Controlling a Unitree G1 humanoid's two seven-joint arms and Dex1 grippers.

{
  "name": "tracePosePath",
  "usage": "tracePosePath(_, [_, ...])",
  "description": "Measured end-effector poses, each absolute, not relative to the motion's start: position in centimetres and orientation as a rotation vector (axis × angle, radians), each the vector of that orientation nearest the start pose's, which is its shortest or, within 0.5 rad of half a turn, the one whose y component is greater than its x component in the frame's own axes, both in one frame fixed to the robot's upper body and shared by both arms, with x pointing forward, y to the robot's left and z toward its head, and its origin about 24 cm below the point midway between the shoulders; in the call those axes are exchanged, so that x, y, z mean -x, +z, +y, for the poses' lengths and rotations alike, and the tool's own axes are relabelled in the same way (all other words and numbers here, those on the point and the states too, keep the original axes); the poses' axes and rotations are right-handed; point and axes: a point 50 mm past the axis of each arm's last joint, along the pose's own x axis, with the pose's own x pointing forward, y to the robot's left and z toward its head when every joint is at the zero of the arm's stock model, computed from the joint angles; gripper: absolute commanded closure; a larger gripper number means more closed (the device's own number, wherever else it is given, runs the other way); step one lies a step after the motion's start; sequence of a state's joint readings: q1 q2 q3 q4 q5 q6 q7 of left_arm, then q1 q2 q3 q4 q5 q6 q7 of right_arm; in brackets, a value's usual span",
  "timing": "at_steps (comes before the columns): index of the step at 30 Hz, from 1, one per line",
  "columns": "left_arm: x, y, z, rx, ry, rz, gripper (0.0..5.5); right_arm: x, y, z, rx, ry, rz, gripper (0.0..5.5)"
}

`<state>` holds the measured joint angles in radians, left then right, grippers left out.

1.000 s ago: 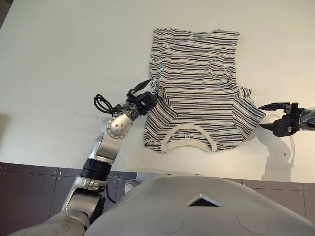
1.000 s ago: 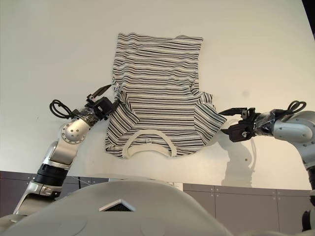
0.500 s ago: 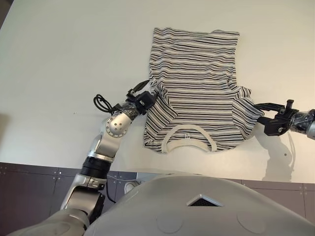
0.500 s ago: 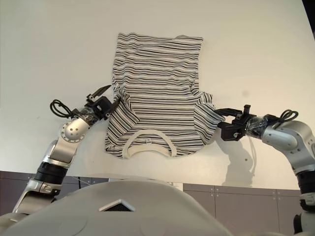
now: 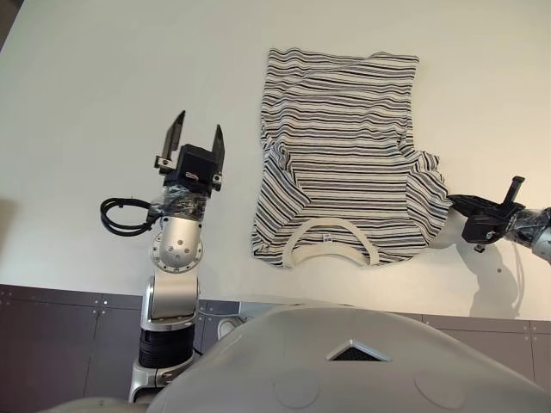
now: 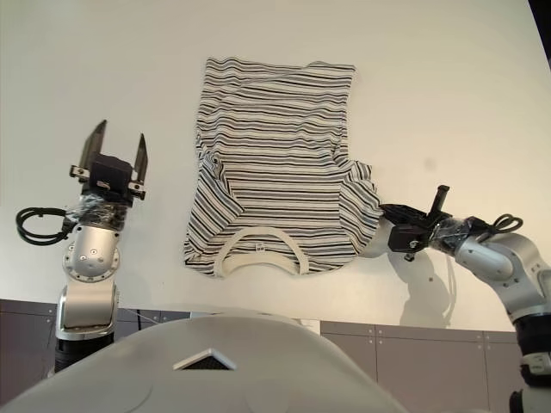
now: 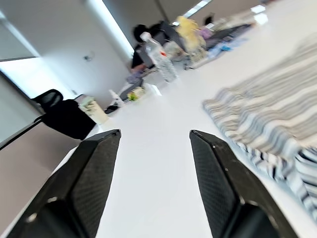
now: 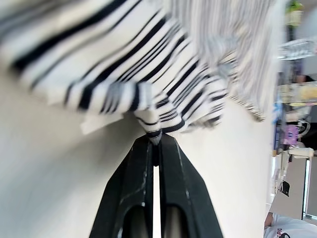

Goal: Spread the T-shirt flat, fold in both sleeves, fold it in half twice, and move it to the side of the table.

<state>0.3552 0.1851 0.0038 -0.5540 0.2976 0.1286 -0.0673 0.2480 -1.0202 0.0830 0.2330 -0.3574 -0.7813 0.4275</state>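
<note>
The black-and-white striped T-shirt (image 5: pixel 344 138) lies on the white table (image 5: pixel 103 86), its white collar (image 5: pixel 331 237) nearest me and its hem at the far side. Its left sleeve is folded onto the body. The right sleeve (image 5: pixel 430 194) sticks out sideways. My right gripper (image 5: pixel 458 205) is low at that sleeve's outer edge; the right wrist view shows it shut on a pinch of striped cloth (image 8: pixel 153 130). My left gripper (image 5: pixel 197 138) stands open to the left of the shirt, clear of it and pointing away from me, with nothing between its fingers (image 7: pixel 99 163).
A black cable loop (image 5: pixel 120 215) hangs off my left wrist over the table. In the left wrist view, bottles and clutter (image 7: pixel 163 54) stand at the table's far end and a black chair (image 7: pixel 64 119) beside it. Bare table surrounds the shirt.
My left gripper has drawn back from the shirt's left edge, swung left and now points away. My right gripper has shut on the right sleeve's edge.
</note>
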Motion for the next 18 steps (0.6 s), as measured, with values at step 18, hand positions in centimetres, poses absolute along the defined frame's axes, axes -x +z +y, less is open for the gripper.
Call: tracePosePath(18, [-19.2,8.8,19.3,-0.520,-0.014,-0.026,2.90,-16.5,6.8,-21.5,1.111,0.941,-0.269,5.37])
